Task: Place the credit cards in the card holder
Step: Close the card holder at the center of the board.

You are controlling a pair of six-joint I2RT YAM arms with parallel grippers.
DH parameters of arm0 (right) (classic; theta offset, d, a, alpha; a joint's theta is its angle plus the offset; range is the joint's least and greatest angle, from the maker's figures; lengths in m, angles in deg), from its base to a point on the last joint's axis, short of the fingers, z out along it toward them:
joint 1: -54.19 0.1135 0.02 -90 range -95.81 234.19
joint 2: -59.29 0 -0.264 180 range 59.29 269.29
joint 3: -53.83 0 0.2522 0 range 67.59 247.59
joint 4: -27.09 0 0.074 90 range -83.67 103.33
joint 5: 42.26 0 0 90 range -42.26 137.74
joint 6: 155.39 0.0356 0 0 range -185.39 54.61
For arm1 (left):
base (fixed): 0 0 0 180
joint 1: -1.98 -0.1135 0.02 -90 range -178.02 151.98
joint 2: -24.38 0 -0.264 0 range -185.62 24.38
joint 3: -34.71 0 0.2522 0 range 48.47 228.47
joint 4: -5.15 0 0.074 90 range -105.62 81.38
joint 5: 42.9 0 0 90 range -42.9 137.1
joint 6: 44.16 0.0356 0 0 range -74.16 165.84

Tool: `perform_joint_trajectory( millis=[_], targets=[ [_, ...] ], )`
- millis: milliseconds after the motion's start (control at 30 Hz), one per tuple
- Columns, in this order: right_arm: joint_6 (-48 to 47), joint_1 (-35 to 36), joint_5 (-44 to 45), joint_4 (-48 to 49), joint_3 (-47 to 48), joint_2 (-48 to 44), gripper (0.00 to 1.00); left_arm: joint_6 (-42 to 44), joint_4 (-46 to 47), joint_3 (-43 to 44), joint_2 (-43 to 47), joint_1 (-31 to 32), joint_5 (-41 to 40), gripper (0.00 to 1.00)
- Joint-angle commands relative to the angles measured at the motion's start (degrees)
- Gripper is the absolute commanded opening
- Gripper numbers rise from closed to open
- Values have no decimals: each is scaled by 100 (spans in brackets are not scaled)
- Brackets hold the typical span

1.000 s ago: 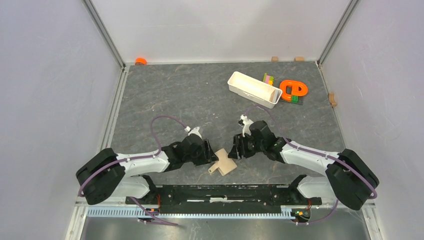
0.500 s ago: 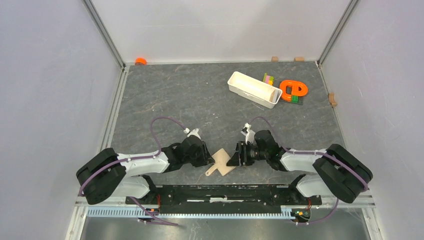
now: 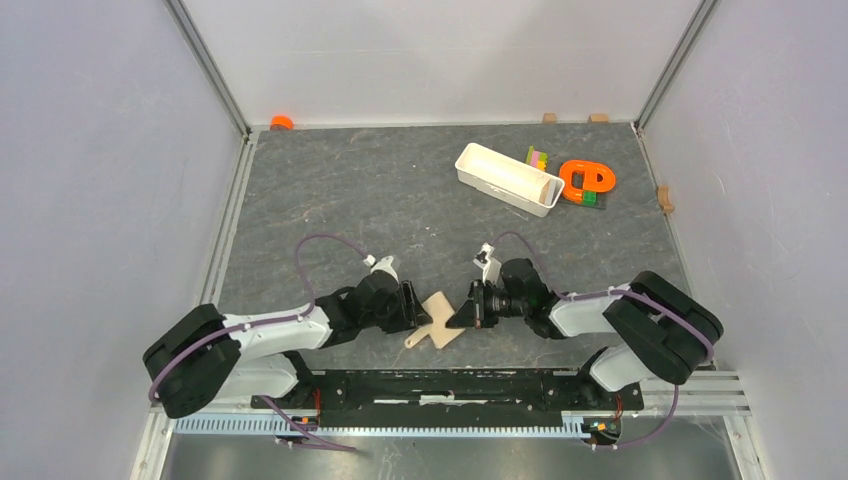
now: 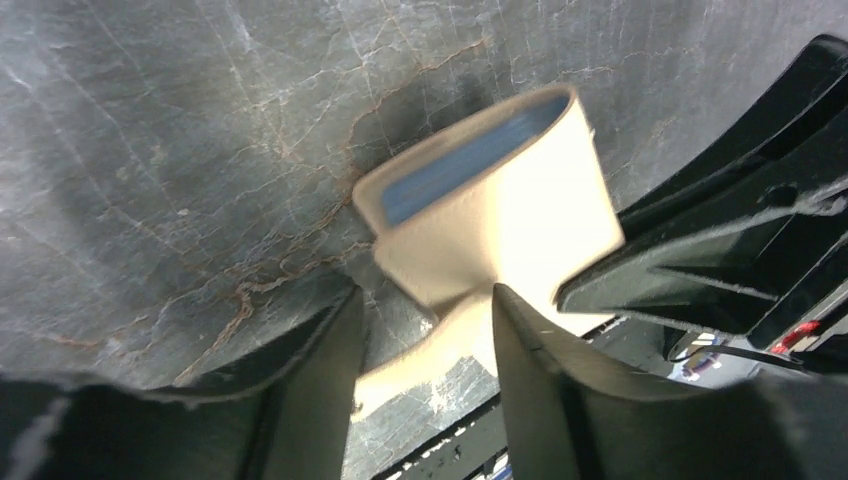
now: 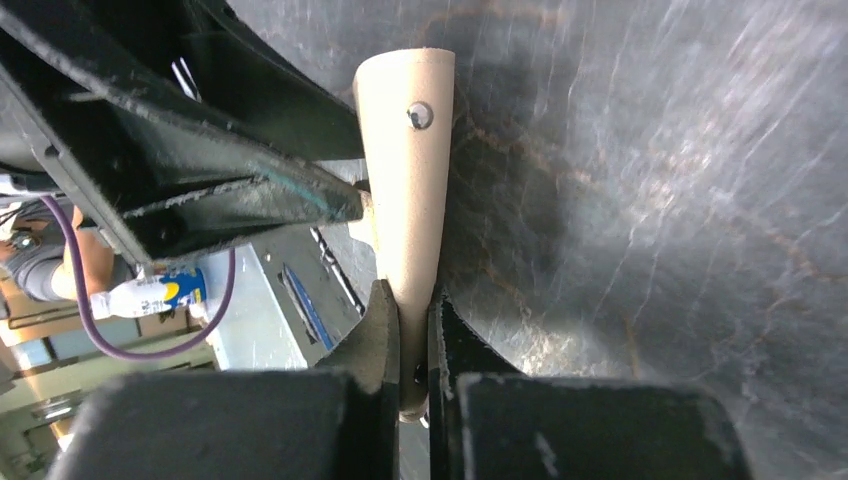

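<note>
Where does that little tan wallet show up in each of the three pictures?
Top external: the tan wallet lies low in the picture, near the middle.
Left wrist: the tan wallet fills the centre, blue lining showing, tab pointing down.
Right wrist: the tan wallet is upper centre, seen edge-on.
Shared landmark: the right hand pinching its edge.

Overhead view looks down; both wrist views, close-up, share the card holder (image 4: 500, 215).
</note>
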Motion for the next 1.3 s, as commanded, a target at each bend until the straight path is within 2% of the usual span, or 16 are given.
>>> perform_joint_trajectory(
  millis=[0, 133, 233, 400, 467, 567, 733, 767, 800, 867, 933, 1067, 1167, 1267],
  targets=[
    [-970, -262, 606, -1135, 692, -520, 0, 512, -878, 389, 432, -331, -34, 64],
    [-2507, -414, 2073, -3755, 1776, -1025, 0, 1034, -1611, 1036, 1053, -909, 2, 77],
    [-3358, -405, 3531, -5216, 2639, -1170, 0, 1514, -2112, 1500, 1246, -1464, 359, 80],
    [-3933, -36, 5776, -6305, 3365, -1100, 0, 2020, -2516, 1866, 1192, -1920, 528, 81],
    [-3766, 271, 6725, -6758, 3578, -891, 0, 2030, -2473, 1854, 1119, -2032, 660, 81],
    [-3472, 793, 7565, -7200, 3807, -511, 0, 1936, -2324, 1709, 1095, -2096, 806, 81],
    [-2907, 1346, 7688, -7370, 4052, 166, 0, 1821, -2165, 1448, 1120, -2133, 890, 81],
    [-2848, 1434, 7615, -7364, 4116, 293, 5, 1821, -2161, 1420, 1126, -2144, 886, 81],
    [-2810, 1539, 7449, -7317, 4204, 375, 13, 1811, -2169, 1383, 1136, -2137, 872, 82],
    [-2817, 1707, 6995, -7105, 4340, 487, 36, 1809, -2189, 1315, 1164, -2149, 826, 81],
    [-2833, 1799, 6514, -6906, 4452, 448, 53, 1795, -2209, 1264, 1186, -2151, 782, 82],
    [-2907, 1778, 6030, -6731, 4529, 33, 69, 1767, -2226, 1169, 1205, -2146, 770, 81],
    [-3083, 1499, 5672, -6772, 4477, -378, 73, 1681, -2105, 1100, 1181, -2140, 851, 78],
    [-3323, 871, 5030, -6608, 4111, -797, 73, 1474, -1780, 1021, 1055, -2084, 1060, 75]
  ],
)
